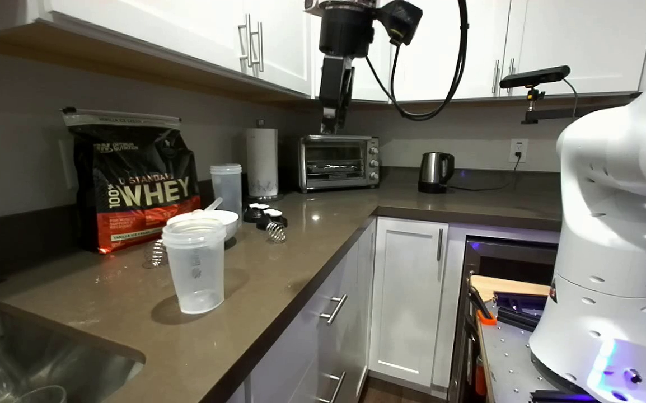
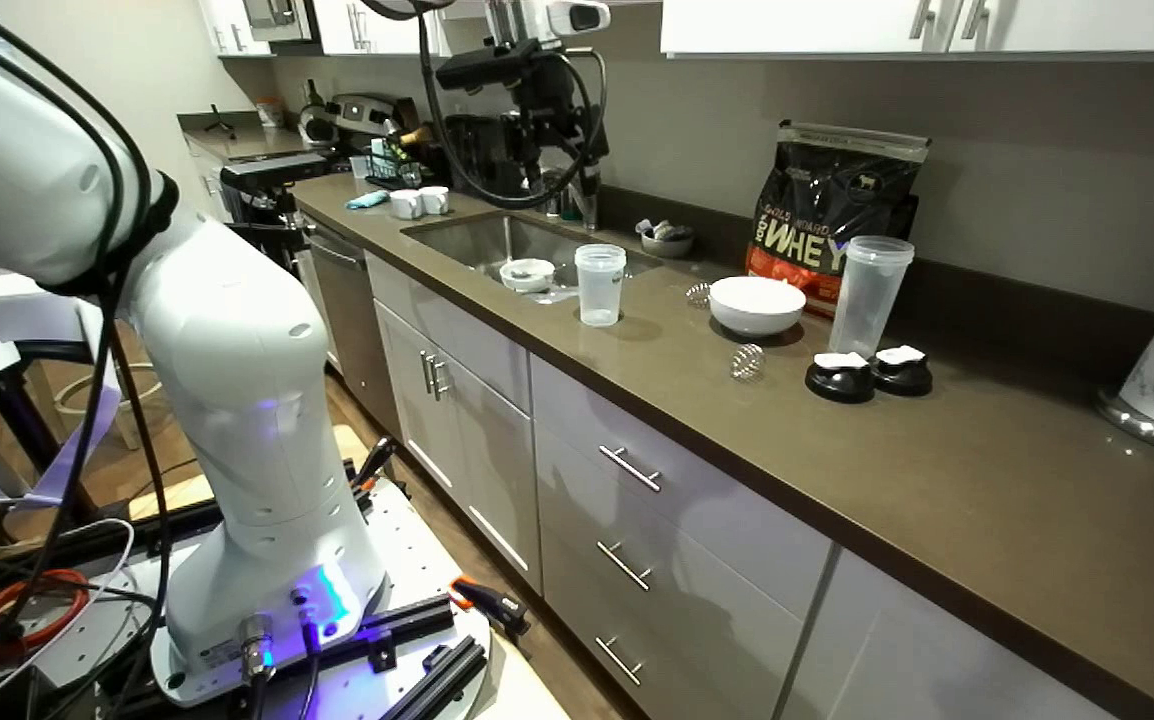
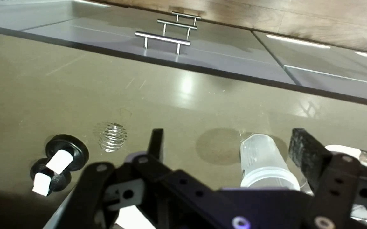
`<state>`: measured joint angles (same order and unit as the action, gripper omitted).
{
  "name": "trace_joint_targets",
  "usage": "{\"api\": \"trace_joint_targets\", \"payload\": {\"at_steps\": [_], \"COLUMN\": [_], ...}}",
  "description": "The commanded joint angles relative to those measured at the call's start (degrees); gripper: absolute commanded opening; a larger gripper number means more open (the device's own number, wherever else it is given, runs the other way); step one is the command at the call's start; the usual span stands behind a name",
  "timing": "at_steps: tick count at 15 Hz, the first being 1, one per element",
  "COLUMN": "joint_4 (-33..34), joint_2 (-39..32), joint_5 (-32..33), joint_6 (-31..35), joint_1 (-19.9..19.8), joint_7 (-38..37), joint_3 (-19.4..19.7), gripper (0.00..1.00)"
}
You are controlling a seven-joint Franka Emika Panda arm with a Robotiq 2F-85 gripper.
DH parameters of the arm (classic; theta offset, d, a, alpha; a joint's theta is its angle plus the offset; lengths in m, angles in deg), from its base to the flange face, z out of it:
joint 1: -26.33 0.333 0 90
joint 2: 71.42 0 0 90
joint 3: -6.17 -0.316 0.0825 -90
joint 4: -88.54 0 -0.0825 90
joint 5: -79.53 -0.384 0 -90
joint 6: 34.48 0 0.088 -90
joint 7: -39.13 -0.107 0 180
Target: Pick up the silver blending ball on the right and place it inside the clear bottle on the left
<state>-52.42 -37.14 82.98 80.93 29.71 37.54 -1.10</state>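
Note:
A silver wire blending ball lies on the counter beside two black lids, in both exterior views point(image 1: 276, 232) point(image 2: 747, 362) and left of the jaws in the wrist view point(image 3: 113, 137). A second wire ball point(image 1: 156, 254) lies near the whey bag, also seen by the bowl point(image 2: 699, 294). The clear bottle stands upright and open near the sink point(image 1: 195, 274) point(image 2: 600, 288); in the wrist view point(image 3: 261, 152) it appears between the fingers but below them, its rim partly hidden. My gripper point(image 1: 334, 126) point(image 3: 229, 136) is open and empty, high above the counter.
A second, taller clear bottle point(image 1: 226, 187) point(image 2: 869, 300) stands by the whey bag point(image 1: 132, 184) point(image 2: 832, 215). A white bowl point(image 2: 757, 305) sits before the bag. Black lids point(image 2: 839, 378), a paper towel roll point(image 1: 262, 162), toaster oven point(image 1: 338, 162) and sink point(image 2: 457, 235) are around. Cabinets hang above.

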Motion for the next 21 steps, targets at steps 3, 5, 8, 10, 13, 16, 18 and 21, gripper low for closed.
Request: {"api": "trace_joint_targets", "payload": {"at_steps": [3,5,8,10,13,16,18,21], "joint_4": [6.15,8.7,12.57,14.93,18.02,20.79,19.04,20.07], "joint_2": [-11.4,-15.6,-21.58,-25.26,-30.39,-33.78,-32.62,-33.64], "joint_5": [5.82,6.41,6.0,5.53,6.68,7.79,6.18,6.2], "joint_6": [6.72,7.34,7.16,7.74,9.73,8.78,9.17,9.16], "joint_1": [-3.51,-4.34,-4.91,-4.97,-5.36,-5.28,-4.82,-4.81], "joint_7": [-0.71,-0.74,-0.85,-0.52,-1.51,-2.54,-0.98,-1.03], "joint_3": [2.14,3.21,4.79,5.89,6.97,7.89,8.23,8.35], "gripper": [1.0,1.0,1.0,1.0,1.0,1.0,1.0,1.0]}}
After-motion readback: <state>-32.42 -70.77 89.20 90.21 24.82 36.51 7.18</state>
